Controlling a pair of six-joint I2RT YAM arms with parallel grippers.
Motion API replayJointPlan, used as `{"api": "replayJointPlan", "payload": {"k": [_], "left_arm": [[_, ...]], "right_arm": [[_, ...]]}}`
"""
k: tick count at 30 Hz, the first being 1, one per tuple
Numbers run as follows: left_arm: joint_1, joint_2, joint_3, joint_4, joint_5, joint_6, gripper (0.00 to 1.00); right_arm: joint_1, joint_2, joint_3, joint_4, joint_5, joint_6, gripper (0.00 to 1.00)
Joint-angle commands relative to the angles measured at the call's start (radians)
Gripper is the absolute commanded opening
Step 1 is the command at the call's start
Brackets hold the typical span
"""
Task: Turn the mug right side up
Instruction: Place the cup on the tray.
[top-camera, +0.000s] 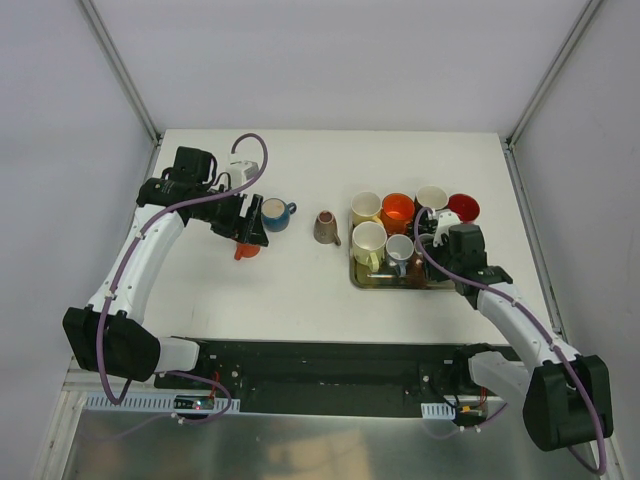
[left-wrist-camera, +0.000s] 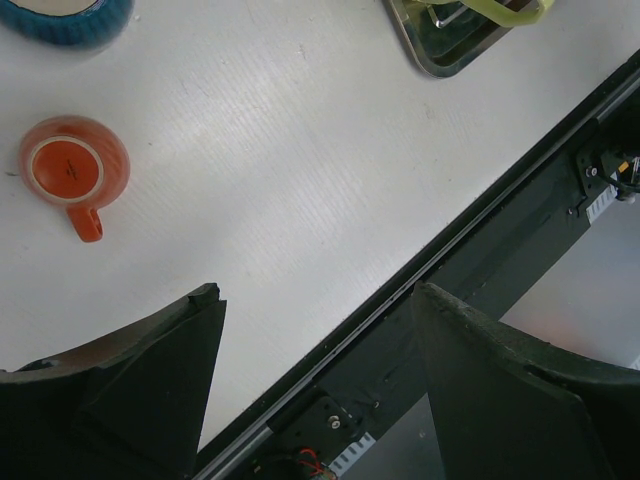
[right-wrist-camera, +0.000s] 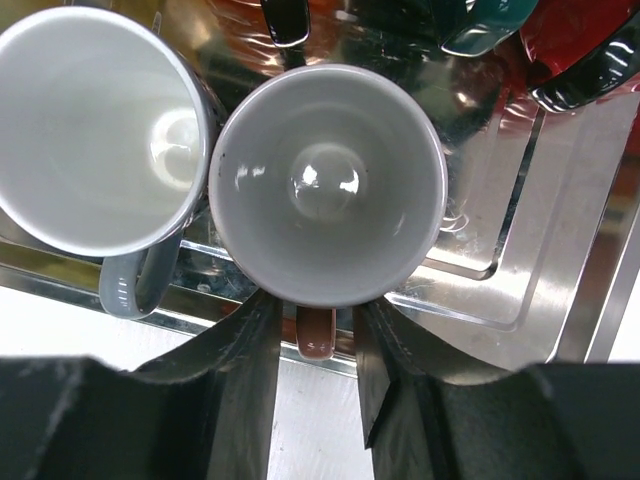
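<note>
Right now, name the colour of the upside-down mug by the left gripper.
The mug is orange; the left wrist view shows it best.

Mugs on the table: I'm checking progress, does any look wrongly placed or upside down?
Yes. The small orange mug, on the bare table by the left gripper, stands upside down, base ring up. The brown mug at mid-table also looks inverted. Nothing spilled.
</note>
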Motion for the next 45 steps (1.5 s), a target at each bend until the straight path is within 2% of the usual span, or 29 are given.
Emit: {"api": "replayJointPlan", "payload": {"k": [1, 7, 10, 14, 19, 36, 45], "left_arm": [[0.009, -0.006, 0.000, 0.007, 0.022, 0.003, 0.78], [0.009, -0.005, -0.004, 0.011, 0.016, 0.001, 0.79], [0.009, 0.003, -0.009, 0.018, 0.024, -0.005, 0.79], [0.009, 0.014, 0.000, 0.022, 0.027, -0.011, 0.79], [0.009, 0.011, 0.006, 0.022, 0.027, -0.011, 0.79], [0.009, -0.005, -0.012, 0.027, 0.036, -0.011, 0.79], [0.009, -0.005, -0.010, 0.027, 0.038, -0.011, 0.79]], "right_arm": [[-0.004, -0.026, 0.054, -0.026, -0.008, 0.010, 0.41], [-0.005, -0.066, 0.079, -0.069, -0.008, 0.013, 0.46], [-0.007, -0.049, 0.079, -0.066, -0.008, 0.013, 0.40], [-0.008, -0.008, 0.091, -0.063, -0.003, 0.024, 0.38], [-0.008, -0.005, 0.107, -0.067, -0.008, 0.026, 0.46], [-0.008, -0.005, 0.065, -0.124, -0.043, 0.024, 0.45], [-0.008, -0.009, 0.035, -0.083, -0.037, 0.003, 0.36]]}}
